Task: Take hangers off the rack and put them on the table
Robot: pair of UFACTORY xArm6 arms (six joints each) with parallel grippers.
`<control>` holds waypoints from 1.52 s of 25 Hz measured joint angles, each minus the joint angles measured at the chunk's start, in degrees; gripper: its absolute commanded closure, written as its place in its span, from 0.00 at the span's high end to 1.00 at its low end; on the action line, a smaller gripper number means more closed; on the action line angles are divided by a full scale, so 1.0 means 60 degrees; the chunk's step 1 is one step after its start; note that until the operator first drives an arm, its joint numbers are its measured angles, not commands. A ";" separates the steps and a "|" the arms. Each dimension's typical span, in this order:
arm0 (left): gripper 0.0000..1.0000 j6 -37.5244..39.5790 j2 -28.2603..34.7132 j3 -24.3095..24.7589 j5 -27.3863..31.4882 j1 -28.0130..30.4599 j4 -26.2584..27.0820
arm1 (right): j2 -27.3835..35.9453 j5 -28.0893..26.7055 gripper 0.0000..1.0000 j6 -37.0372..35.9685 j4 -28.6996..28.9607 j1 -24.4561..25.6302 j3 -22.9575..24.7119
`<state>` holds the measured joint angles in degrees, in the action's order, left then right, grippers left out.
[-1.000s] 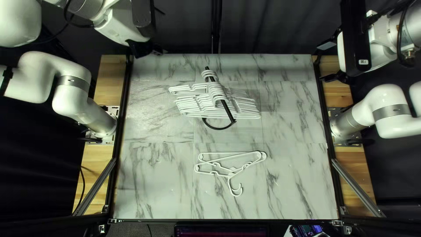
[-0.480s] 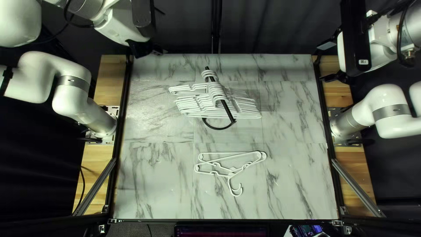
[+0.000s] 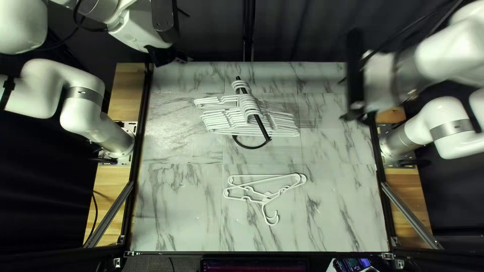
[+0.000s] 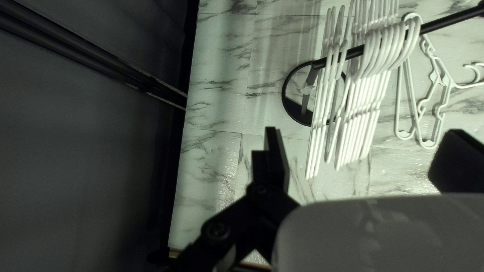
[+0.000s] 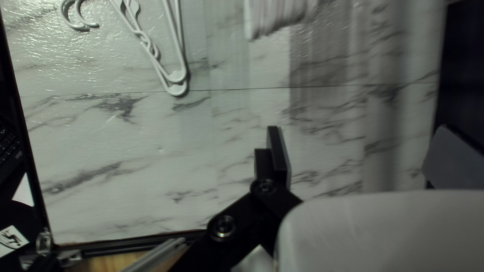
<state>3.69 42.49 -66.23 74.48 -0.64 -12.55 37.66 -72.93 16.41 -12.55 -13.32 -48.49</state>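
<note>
White-and-grey marble-pattern tabletop (image 3: 176, 201), dark cloth curtain (image 3: 312, 35) behind the far edge, pale wood strips (image 3: 110, 186) down both sides. Black metal rack (image 3: 261, 127) with a slanted rod and round ring base is at the table's upper middle in the top left view, a packed row of white plastic hangers (image 3: 249, 121) hooked over its rod. Two loose white plastic hangers (image 3: 264, 175) lie flat on the table between rack and near edge, overlapping, hooks side by side and pointing toward the near edge. Left gripper (image 3: 162, 56) is up at the table's far left corner; right gripper (image 3: 355, 113) is raised at the right side of the table, well apart from the rack. Left wrist view: fingers spread wide, nothing held, the hung row ahead and the loose pair past it. Right wrist view: same, fingers wide apart and nothing held; ends of the loose pair and the lower part of the hung row show ahead, neither touched.
</note>
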 measured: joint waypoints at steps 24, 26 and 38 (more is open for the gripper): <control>1.00 0.0000 0.0000 0.0000 0.0000 0.0000 0.0000 | -0.3010 0.3311 1.00 0.4566 -0.2617 -0.0916 0.0699; 1.00 0.0000 0.0000 0.0000 0.0000 0.0000 0.0000 | -0.3107 0.3422 1.00 0.4618 -0.2657 -0.0848 0.0672; 1.00 0.0000 0.0000 0.0000 0.0000 0.0000 0.0000 | -0.3867 0.3545 1.00 0.4895 -0.2828 -0.1070 0.0034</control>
<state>3.69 42.49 -66.23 74.48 -0.64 -12.55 14.45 -51.66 45.78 -29.52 -19.73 -48.28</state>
